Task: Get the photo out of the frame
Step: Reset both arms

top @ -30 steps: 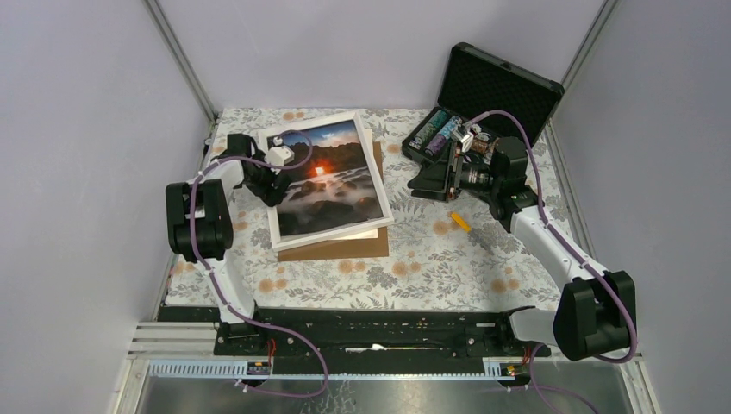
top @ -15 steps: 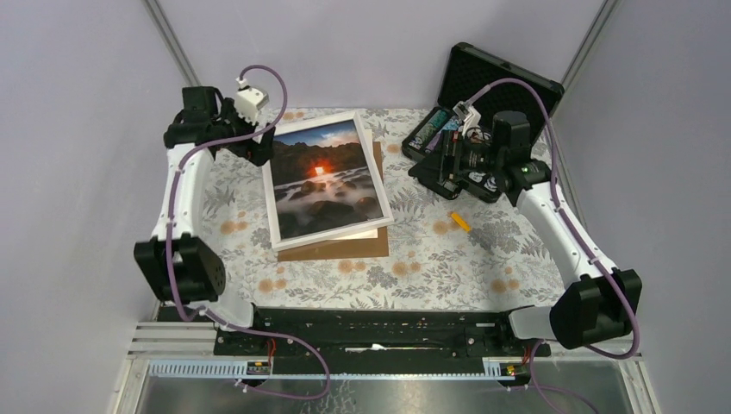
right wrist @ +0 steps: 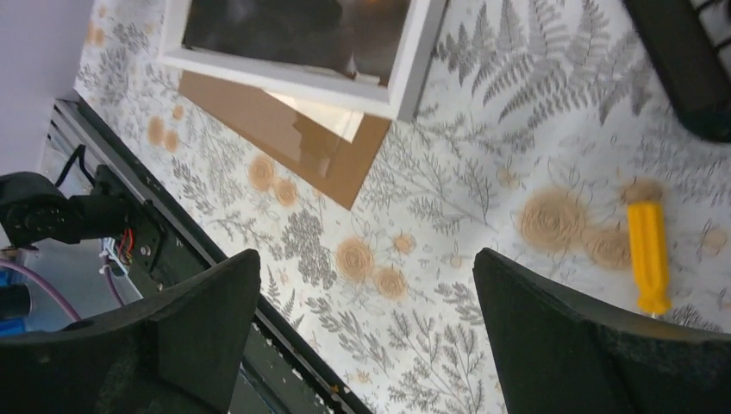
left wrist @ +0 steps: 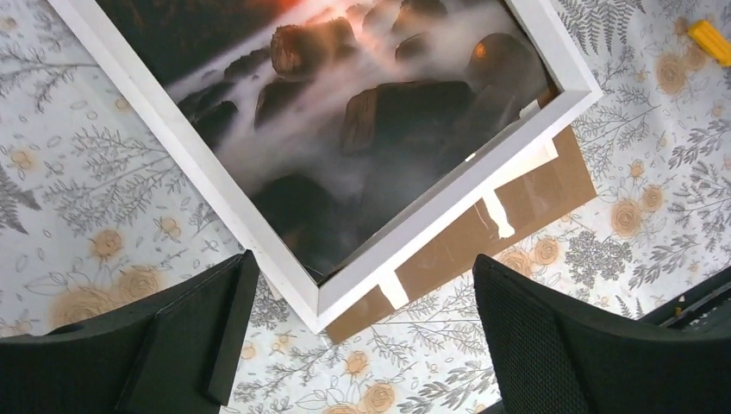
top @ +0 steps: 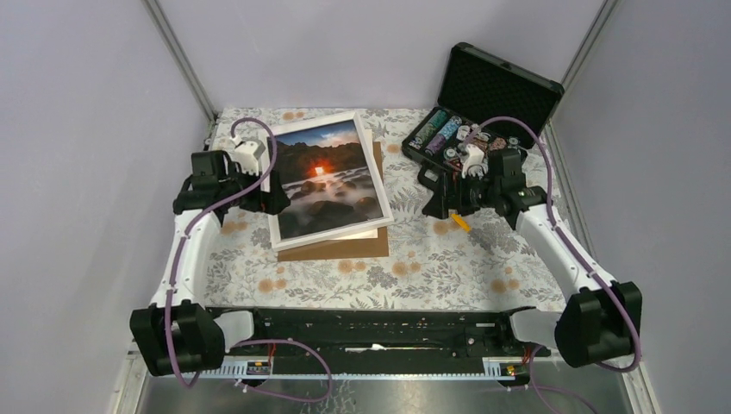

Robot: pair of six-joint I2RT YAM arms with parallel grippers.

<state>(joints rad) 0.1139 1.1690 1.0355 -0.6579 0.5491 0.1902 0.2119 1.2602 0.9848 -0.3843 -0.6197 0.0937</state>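
Two pincers gape empty: left pincer (top: pixel 269 199) just beside the frame (top: pixel 332 231), right pincer (top: pixel 434 200) well apart.

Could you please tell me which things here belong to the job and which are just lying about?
Job:
photo
frame

Lying about:
brown board under the frame
open chip case
yellow tool
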